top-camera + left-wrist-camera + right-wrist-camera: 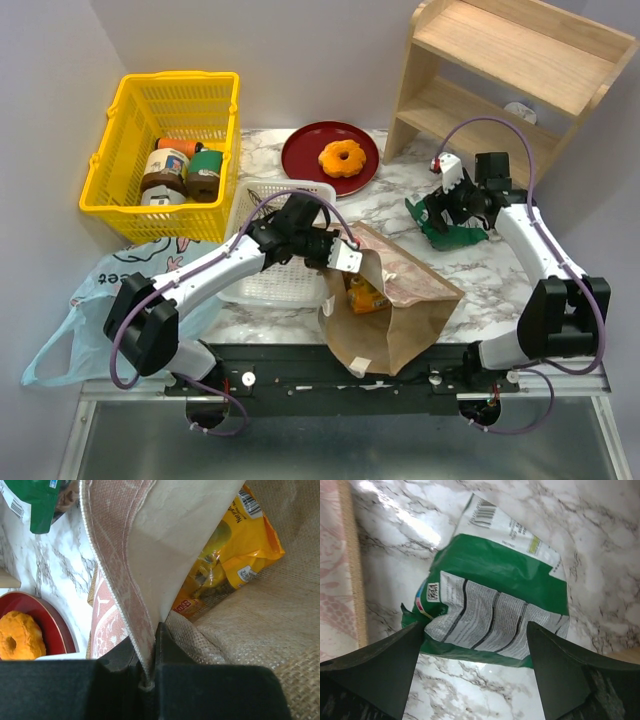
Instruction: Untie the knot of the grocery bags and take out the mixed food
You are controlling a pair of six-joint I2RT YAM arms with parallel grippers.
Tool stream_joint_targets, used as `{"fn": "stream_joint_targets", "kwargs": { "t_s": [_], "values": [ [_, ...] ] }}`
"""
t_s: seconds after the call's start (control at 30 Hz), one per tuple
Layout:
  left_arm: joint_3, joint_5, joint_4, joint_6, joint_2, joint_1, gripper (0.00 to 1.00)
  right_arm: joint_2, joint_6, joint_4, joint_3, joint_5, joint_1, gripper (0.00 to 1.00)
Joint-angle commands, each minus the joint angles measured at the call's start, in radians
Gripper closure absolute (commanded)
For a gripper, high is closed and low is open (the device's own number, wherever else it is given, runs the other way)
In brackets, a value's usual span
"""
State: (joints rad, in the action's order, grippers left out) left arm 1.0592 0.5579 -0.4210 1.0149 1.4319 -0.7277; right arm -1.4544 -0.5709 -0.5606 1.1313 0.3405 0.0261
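Note:
The brown paper bag (405, 315) lies open on its side at the table's front. My left gripper (345, 258) is shut on its upper rim (135, 625), the edge pinched between the fingers. Inside the bag lies a yellow-orange snack packet (365, 295) (240, 545). The light-blue plastic bag (100, 295) sprawls flat at the front left. An orange-glazed doughnut (343, 158) (17, 635) sits on a red plate (303, 150). My right gripper (447, 212) (472, 670) stands open just above the green crisp bag (458, 236) (495, 600), which lies on the marble, not held.
A yellow basket (120, 130) holding jars stands at the back left. A white basket (262, 195) sits under my left arm. A wooden shelf (520, 60) rises at the back right, close behind my right arm.

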Motion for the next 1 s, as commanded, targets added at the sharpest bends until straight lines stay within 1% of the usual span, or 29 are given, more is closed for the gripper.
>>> {"fn": "stream_joint_targets", "kwargs": {
  "t_s": [0.0,0.07,0.1,0.13,0.17,0.2,0.23,0.27,0.37,0.4,0.43,0.5,0.53,0.57,0.6,0.63,0.67,0.73,0.77,0.8,0.83,0.9,0.93,0.97],
  "values": [
    [0.016,-0.101,-0.027,-0.044,0.041,0.014,0.99,0.040,-0.041,0.025,0.045,0.126,0.006,0.07],
    [0.022,-0.107,-0.024,-0.059,0.047,0.016,0.98,0.097,-0.067,0.037,-0.006,0.134,0.026,0.07],
    [0.025,-0.108,-0.022,-0.062,0.048,0.016,0.98,0.115,-0.119,0.041,-0.033,0.124,0.038,0.07],
    [0.027,-0.110,-0.021,-0.071,0.050,0.016,0.98,0.153,-0.144,0.066,-0.063,0.082,0.073,0.07],
    [0.027,-0.110,-0.021,-0.078,0.056,0.016,0.97,0.164,-0.168,0.082,-0.127,0.059,0.089,0.05],
    [0.033,-0.110,-0.022,-0.084,0.056,0.016,0.97,0.172,-0.203,0.096,-0.149,0.036,0.101,0.05],
    [0.036,-0.110,-0.022,-0.090,0.059,0.016,0.96,0.173,-0.208,0.131,-0.174,-0.022,0.118,0.04],
    [0.041,-0.110,-0.022,-0.096,0.065,0.016,0.96,0.163,-0.208,0.148,-0.189,-0.053,0.126,0.01],
    [0.059,-0.113,-0.028,-0.108,0.076,0.016,0.95,0.118,-0.222,0.181,-0.212,-0.121,0.133,0.00],
    [0.070,-0.115,-0.028,-0.113,0.079,0.016,0.95,0.111,-0.213,0.220,-0.243,-0.159,0.135,0.00],
    [0.074,-0.116,-0.028,-0.117,0.082,0.016,0.94,0.103,-0.215,0.293,-0.254,-0.234,0.139,0.01],
    [0.090,-0.115,-0.032,-0.124,0.093,0.016,0.94,0.085,-0.218,0.367,-0.271,-0.302,0.140,0.00],
    [0.093,-0.115,-0.032,-0.125,0.094,0.016,0.94,0.081,-0.219,0.440,-0.277,-0.367,0.140,0.01],
    [0.096,-0.113,-0.033,-0.127,0.099,0.016,0.94,0.077,-0.224,0.465,-0.277,-0.385,0.141,0.05],
    [0.100,-0.115,-0.033,-0.130,0.102,0.017,0.93,0.071,-0.240,0.478,-0.272,-0.393,0.141,0.14],
    [0.102,-0.113,-0.032,-0.133,0.102,0.016,0.93,0.068,-0.241,0.478,-0.246,-0.388,0.140,0.27],
    [0.102,-0.115,-0.029,-0.134,0.104,0.017,0.93,0.066,-0.245,0.466,-0.229,-0.382,0.140,0.54],
    [0.102,-0.115,-0.025,-0.144,0.107,0.016,0.93,0.077,-0.253,0.397,-0.188,-0.354,0.141,0.81],
    [0.102,-0.115,-0.022,-0.147,0.104,0.016,0.93,0.087,-0.259,0.378,-0.156,-0.347,0.140,0.97],
    [0.098,-0.113,-0.018,-0.153,0.104,0.016,0.93,0.101,-0.265,0.361,-0.145,-0.347,0.141,1.00],
    [0.097,-0.113,-0.015,-0.156,0.104,0.016,0.93,0.138,-0.267,0.314,-0.133,-0.290,0.141,1.00],
    [0.091,-0.113,-0.012,-0.159,0.096,0.016,0.92,0.181,-0.261,0.254,-0.082,-0.236,0.141,1.00],
    [0.088,-0.112,-0.009,-0.162,0.093,0.016,0.92,0.201,-0.259,0.152,-0.049,-0.134,0.140,1.00],
    [0.085,-0.115,-0.006,-0.161,0.087,0.016,0.92,0.245,-0.259,0.112,-0.019,-0.098,0.140,1.00]
  ]
}}
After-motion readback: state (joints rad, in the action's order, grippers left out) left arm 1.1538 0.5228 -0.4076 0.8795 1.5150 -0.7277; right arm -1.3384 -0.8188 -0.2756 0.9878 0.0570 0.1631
